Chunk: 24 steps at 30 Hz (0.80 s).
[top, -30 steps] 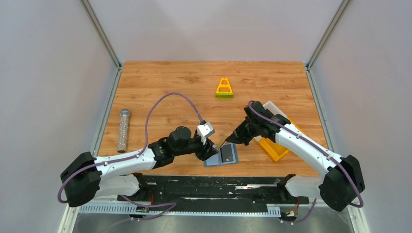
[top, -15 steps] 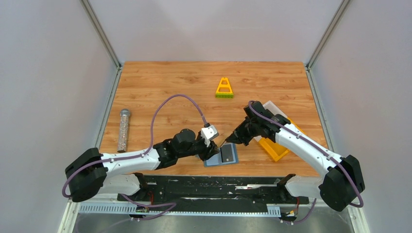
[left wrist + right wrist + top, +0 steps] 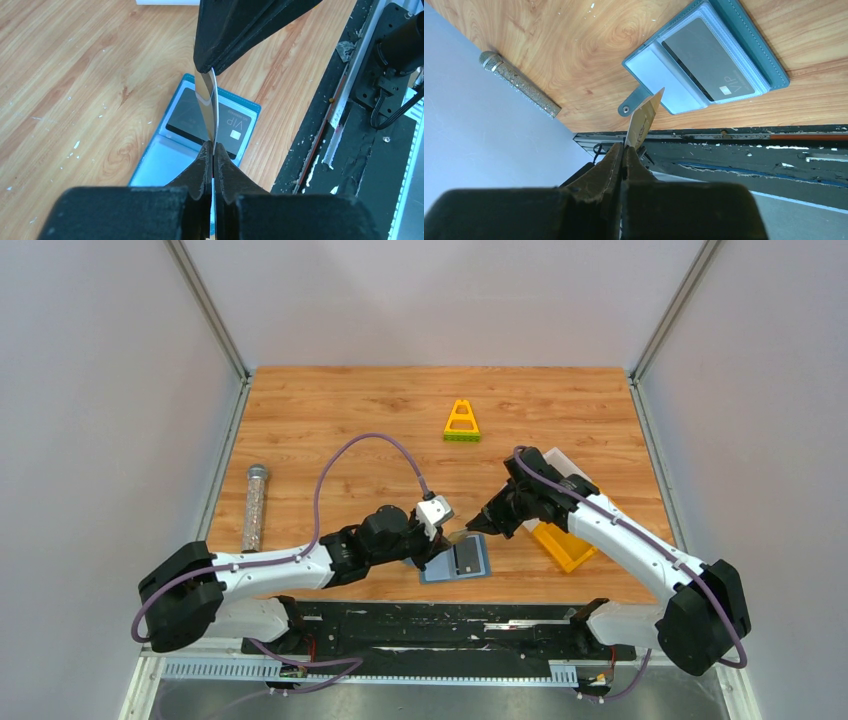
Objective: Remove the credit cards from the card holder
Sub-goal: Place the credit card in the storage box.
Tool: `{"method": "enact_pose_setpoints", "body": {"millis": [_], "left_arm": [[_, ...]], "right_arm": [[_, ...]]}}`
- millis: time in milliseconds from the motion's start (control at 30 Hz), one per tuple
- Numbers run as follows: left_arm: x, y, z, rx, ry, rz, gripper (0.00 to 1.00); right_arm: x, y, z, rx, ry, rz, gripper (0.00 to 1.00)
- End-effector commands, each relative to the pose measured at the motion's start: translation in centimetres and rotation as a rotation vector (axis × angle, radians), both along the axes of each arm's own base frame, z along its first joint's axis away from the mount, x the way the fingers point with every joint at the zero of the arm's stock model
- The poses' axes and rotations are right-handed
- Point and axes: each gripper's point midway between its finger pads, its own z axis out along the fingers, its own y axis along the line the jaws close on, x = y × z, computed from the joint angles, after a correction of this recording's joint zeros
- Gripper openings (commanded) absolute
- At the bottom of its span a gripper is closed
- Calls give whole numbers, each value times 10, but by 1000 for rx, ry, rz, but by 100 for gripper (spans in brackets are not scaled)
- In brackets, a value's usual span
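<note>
At near centre of wood-grain worktop [image 3: 340, 420]: card holder [image 3: 746, 40], flat slate-blue bifold, lying open, stitched border, small snap tab on edge of its pale panel. One dark grey card [image 3: 709, 60], matte, marked VIP, lies in holder's right panel. Second card [image 3: 210, 107], thin, pale, glossy, slightly bowed, stands on edge over holder's far-left part. Left jaws clenched on its left end, right jaws clenched on its right end. Two cards, one holder. Left side: one glittery tube [image 3: 255, 508]. Far centre: one yellow triangular frame [image 3: 461, 422].
</note>
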Motion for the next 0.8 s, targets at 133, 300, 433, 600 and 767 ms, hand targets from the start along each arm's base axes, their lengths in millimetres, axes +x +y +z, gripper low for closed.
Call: {"method": "enact_pose_setpoints", "body": {"millis": [133,300,433,600,767], "left_arm": [[9,-2,24,-37,76,112,0],[6,-3,22,-17,147,131,0],[3,-5,26,-23,194,140,0],[-6,-10,36,-76,289,119,0],[-19,-17,60,-144,413,64,0]], "right_arm": [[-1,-16,7,-57,-114,27,11],[-1,-29,17,-109,-314,157,40],[-1,-42,37,-138,-521,222,59],[-4,-53,77,-125,-868,287,63],[-12,-74,96,-153,-1078,249,61]]}}
